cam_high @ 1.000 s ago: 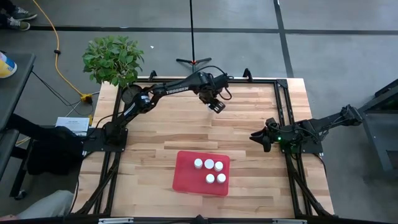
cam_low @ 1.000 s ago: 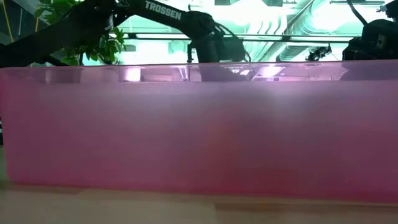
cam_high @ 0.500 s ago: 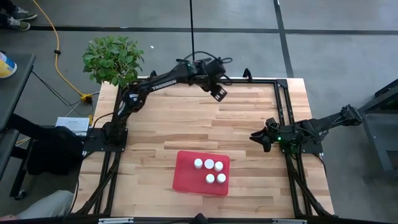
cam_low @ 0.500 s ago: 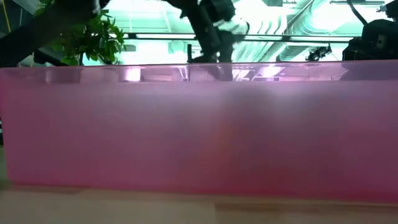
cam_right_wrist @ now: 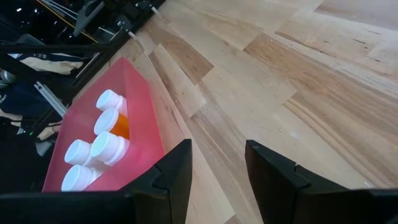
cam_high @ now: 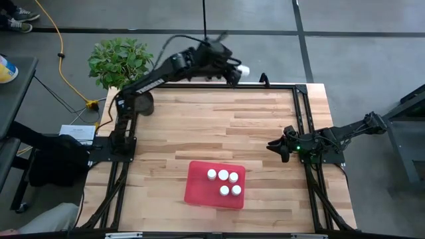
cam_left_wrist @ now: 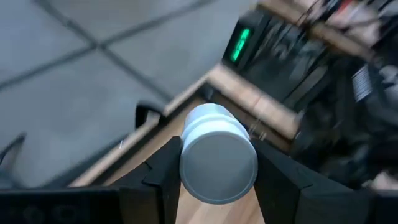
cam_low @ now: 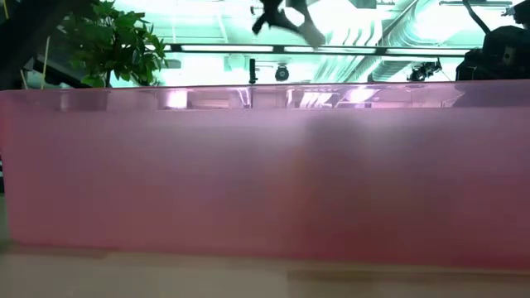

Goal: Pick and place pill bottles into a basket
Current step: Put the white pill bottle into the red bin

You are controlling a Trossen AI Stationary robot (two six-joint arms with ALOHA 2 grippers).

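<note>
Near the top centre of the high view, we are seeing the left gripper point(cam_high: 238, 70) reaching out past the far edge of the table point(cam_high: 199, 129), and it is pinching a white-capped pill bottle point(cam_high: 244, 69). Through the left wrist view, that bottle point(cam_left_wrist: 216, 155) is sitting with its round cap facing the camera, and the dark fingers point(cam_left_wrist: 163, 167) are pressing against it on both sides. Toward the lower middle of the high view, the red basket point(cam_high: 198, 189) is resting on the wood, and five white-capped bottles point(cam_high: 224, 175) are standing upright inside it, grouped toward its right half. At the right edge of the table, the right gripper point(cam_high: 278, 149) is waiting low over the wood, well apart from the basket, with its fingers spread and nothing between them. From the right wrist view, we are looking past those fingers point(cam_right_wrist: 173, 171) at the basket point(cam_right_wrist: 135, 106), where one bottle point(cam_right_wrist: 118, 124) is showing an orange body. Across the low view, the basket's pink wall point(cam_low: 265, 174) is filling most of the frame. At the upper left of the high view, a potted plant point(cam_high: 119, 63) is standing by the table corner.
</note>
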